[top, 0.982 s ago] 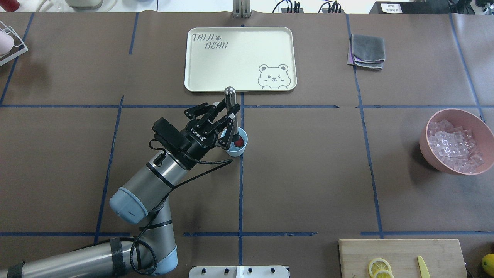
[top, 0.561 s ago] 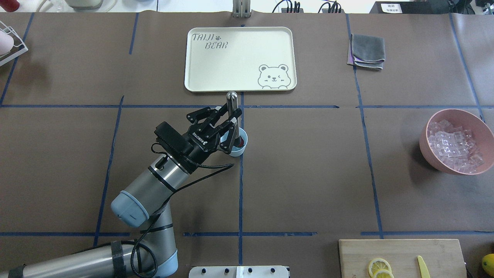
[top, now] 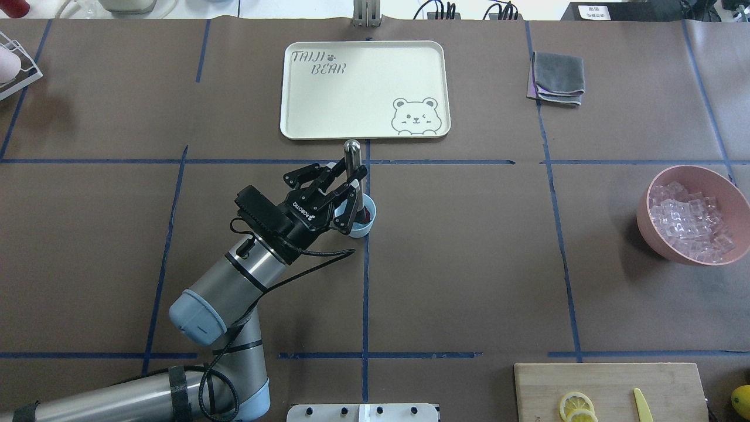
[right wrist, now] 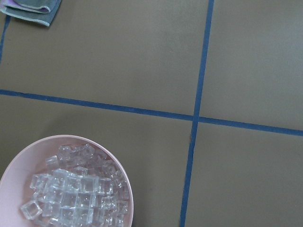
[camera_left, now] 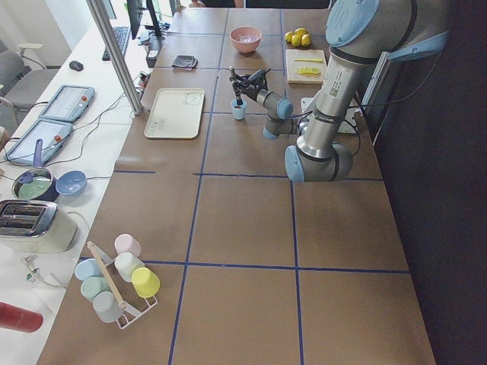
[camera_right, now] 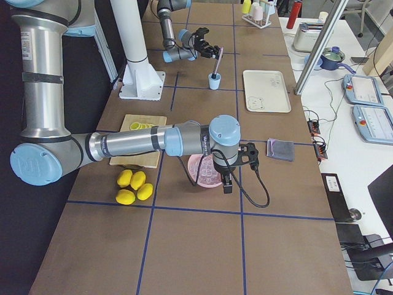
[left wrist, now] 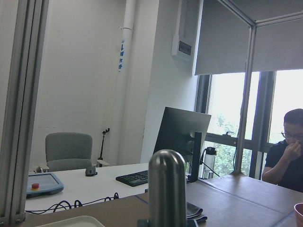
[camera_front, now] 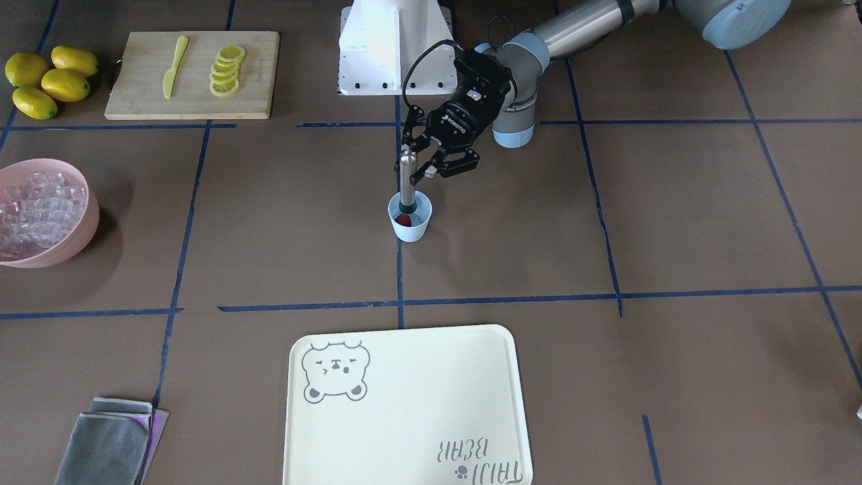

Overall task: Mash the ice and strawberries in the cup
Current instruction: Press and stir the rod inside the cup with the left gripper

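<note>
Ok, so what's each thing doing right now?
Left jaws: shut on the masher.
Masher: standing with its end down in the cup.
Cup: upright on the table.
Strawberry: inside the cup, at the masher's end.
Ice: piled in the bowl; any in the cup, cannot tell.
Right jaws: by the bowl; open.
Cloth: folded.

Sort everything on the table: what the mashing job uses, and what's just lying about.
In use: cup, strawberry, metal masher in left gripper, ice, pink bowl.
Lying about: tray, grey cloth, cutting board, lemon slices, yellow knife, whole lemons.
</note>
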